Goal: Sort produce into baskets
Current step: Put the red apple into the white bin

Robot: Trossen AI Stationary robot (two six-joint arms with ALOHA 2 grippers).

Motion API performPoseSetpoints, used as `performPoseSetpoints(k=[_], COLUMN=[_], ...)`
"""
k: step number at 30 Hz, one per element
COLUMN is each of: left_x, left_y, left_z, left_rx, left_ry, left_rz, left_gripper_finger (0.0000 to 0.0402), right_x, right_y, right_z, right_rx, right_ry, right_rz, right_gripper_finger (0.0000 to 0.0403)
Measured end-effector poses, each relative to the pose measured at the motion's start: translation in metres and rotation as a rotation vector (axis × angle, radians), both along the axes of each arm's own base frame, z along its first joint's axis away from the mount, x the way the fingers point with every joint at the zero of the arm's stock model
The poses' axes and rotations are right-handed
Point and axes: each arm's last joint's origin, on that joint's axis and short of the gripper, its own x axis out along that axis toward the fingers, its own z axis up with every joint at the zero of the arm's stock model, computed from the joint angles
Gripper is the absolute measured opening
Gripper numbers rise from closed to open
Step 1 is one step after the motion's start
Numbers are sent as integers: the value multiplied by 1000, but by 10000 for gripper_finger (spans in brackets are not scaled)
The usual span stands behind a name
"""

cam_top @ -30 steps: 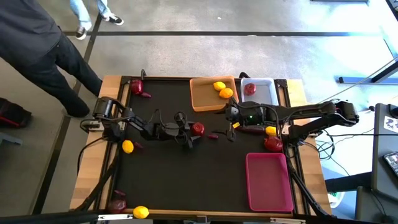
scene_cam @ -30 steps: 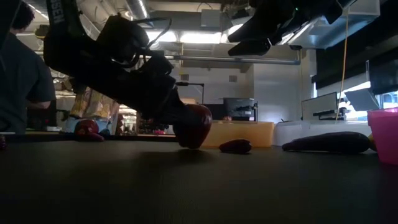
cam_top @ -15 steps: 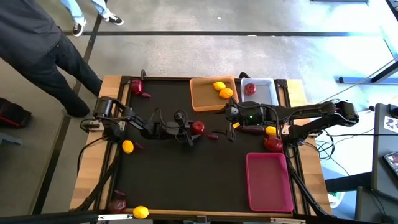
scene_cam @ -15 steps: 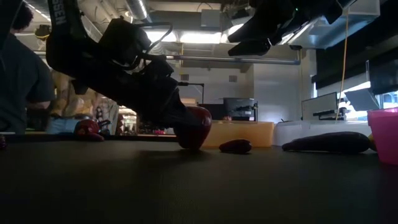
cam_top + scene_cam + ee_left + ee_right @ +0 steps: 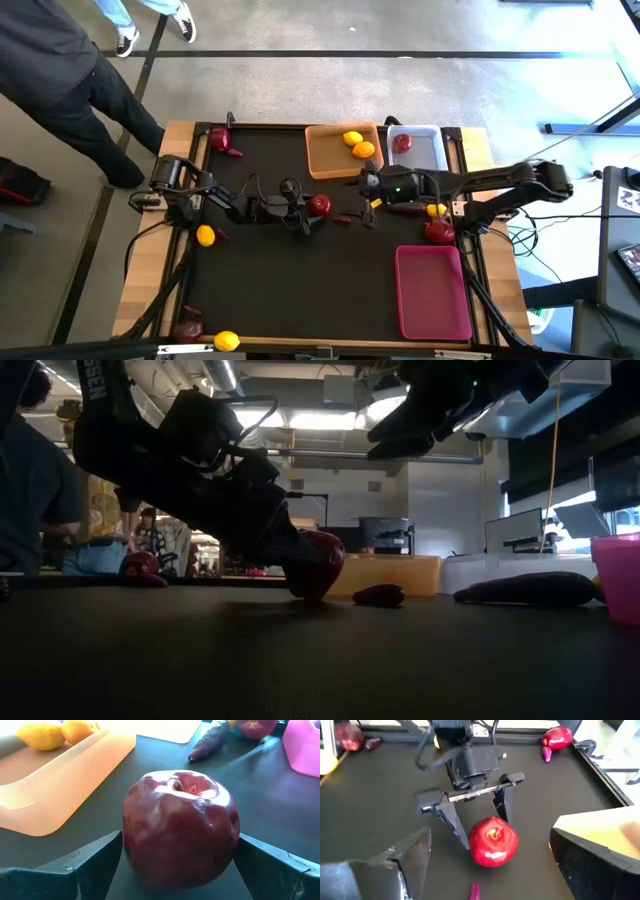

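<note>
A red apple (image 5: 319, 205) sits at the middle of the black table, and my left gripper (image 5: 312, 212) is shut on it, reaching in from the table's left. My right gripper (image 5: 368, 207) hangs open and empty above the table, just right of the apple, between it and a long dark purple piece (image 5: 405, 209). The orange basket (image 5: 325, 160) at the far edge holds a lemon (image 5: 352, 138) and an orange citrus (image 5: 363, 150). The white basket (image 5: 428, 150) beside it holds a red apple (image 5: 401, 142). The pink basket (image 5: 432, 292) stands near right. My left gripper pinches the apple's two opposite sides (image 5: 131, 845) between its two fingers (image 5: 95, 862). The fingers slant down from the table's left. The apple has its stem dimple (image 5: 179, 785) up, a little tilted, and its underside (image 5: 310, 595) is on the table.
A small purple piece (image 5: 343, 217) lies right of the apple. A lemon (image 5: 436, 210) and an apple (image 5: 438, 231) lie at the right edge. More produce lies at the left (image 5: 205, 235), far left (image 5: 220, 138) and near left (image 5: 227, 340). A person (image 5: 70, 90) stands beyond the far-left corner.
The held apple has tipped slightly between my left gripper's fingers while staying on the table. My right gripper has shifted a little toward the table's left, toward the apple, and has tipped somewhat, still open.
</note>
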Motion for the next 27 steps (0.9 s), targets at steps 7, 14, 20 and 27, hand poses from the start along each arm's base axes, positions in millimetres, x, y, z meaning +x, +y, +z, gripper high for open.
performPoseSetpoints(k=[7, 14, 20, 27], left_x=[0, 0, 0, 0], left_y=[0, 0, 0, 0], left_z=[0, 0, 0, 0], left_rx=[1, 2, 2, 2], left_ry=[-1, -1, 1, 6], left_rz=[0, -1, -1, 0], left_gripper_finger=[364, 364, 364, 364], right_x=[27, 52, 71, 86], right_y=[-1, -11, -25, -34], right_z=[-36, -50, -58, -67], right_rx=[-18, -37, -28, 2], right_ry=[51, 100, 217, 257], right_rz=[0, -7, 36, 103], right_gripper_finger=[353, 353, 353, 353])
